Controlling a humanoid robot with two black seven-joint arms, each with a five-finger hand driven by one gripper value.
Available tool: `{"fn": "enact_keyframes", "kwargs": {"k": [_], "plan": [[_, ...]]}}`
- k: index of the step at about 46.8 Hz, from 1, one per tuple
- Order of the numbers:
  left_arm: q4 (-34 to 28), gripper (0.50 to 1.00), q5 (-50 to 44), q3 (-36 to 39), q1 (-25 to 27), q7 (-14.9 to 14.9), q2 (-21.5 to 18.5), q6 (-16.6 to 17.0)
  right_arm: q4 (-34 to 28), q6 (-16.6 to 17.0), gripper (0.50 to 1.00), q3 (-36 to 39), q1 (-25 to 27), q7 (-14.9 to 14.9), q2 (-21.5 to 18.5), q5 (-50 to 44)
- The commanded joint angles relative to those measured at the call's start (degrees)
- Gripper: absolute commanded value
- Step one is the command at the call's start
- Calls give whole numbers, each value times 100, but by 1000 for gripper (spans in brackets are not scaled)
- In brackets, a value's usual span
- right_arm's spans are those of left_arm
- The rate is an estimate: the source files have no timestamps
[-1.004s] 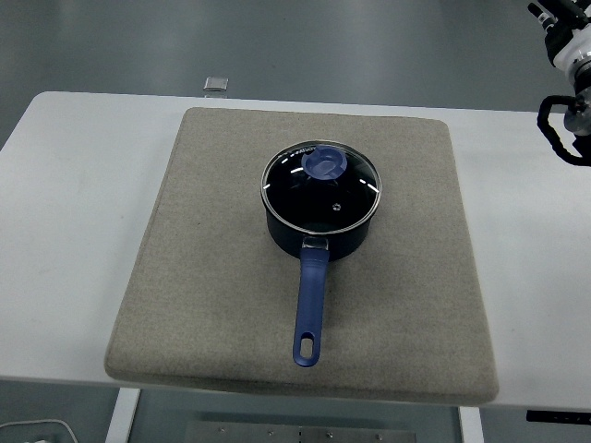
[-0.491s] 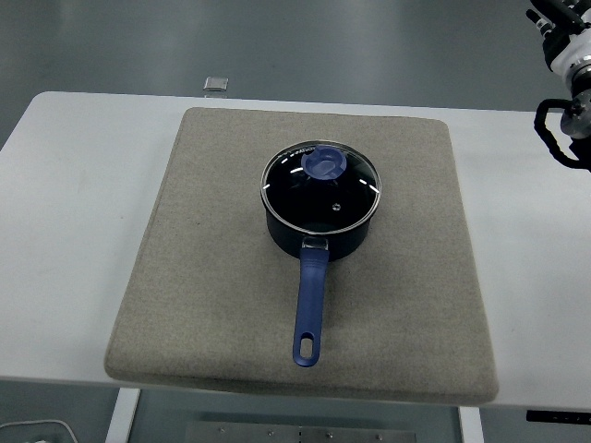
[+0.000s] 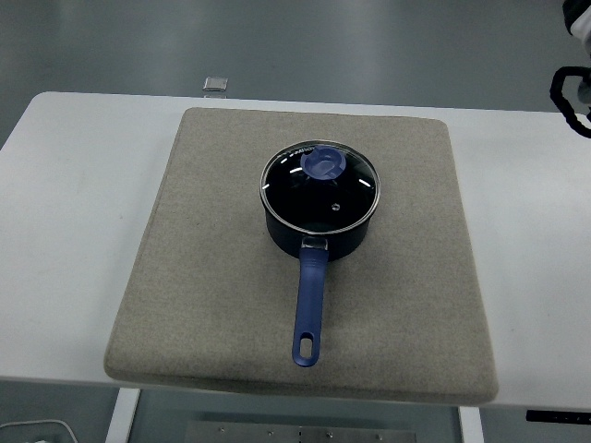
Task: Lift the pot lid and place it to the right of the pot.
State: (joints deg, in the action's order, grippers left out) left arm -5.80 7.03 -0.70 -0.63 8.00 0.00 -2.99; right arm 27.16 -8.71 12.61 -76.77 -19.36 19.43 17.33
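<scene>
We see a dark blue pot [image 3: 320, 208] near the centre of the frame, standing on a grey-beige mat [image 3: 194, 277] that covers most of the white table [image 3: 65, 212]. The lid [image 3: 320, 185], glass with a metal rim, sits closed on the pot; its round blue knob [image 3: 323, 163] lies toward the upper part of the lid. Through the glass we make out only darkness and a few bright reflections, so the pot's contents cannot be told. The blue handle [image 3: 309, 309] runs from the pot's near side down toward the bottom of the frame and ends in a loop with a hole, sticking out above the mat.

At the upper right edge of the frame we see part of the right arm [image 3: 574, 88]: a black curved piece and a bit of white, cut off by the frame. The hand itself is outside the picture, so we cannot tell whether its fingers are apart or together. It is well apart from the pot.

At the top of the frame, just beyond the table's far edge, a small grey square object [image 3: 215, 84] lies on the floor; it is too small to identify.
</scene>
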Motion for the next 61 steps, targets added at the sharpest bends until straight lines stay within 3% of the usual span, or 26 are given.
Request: {"fn": "enact_keyframes", "kwargs": {"k": [1,5,23,31,34,44,61], "plan": [[0,1000,0,-9,2,0,0,0,26,62,899,-179,-215,3,280,-694],[0,1000,0,0,2,0,0,0,26,343,899,-390,-452,3,316,-1415],[0,1000,0,0,2,0,0,0,35,2320,897,-593,-1630,-6,615,-3129],[0,1000,0,0,2,0,0,0,44,3620,895,-610,-2192,-32,615,-3359],[0,1000,0,0,2,0,0,0,61,3929,895,-707,-2394,-146,615,-3507],[0,1000,0,0,2,0,0,0,491,4307,893,-1006,-2904,-1052,527,-4773],[0,1000,0,0,2,0,0,0,1818,4371,887,-997,-3028,-1430,571,-6557]]}}
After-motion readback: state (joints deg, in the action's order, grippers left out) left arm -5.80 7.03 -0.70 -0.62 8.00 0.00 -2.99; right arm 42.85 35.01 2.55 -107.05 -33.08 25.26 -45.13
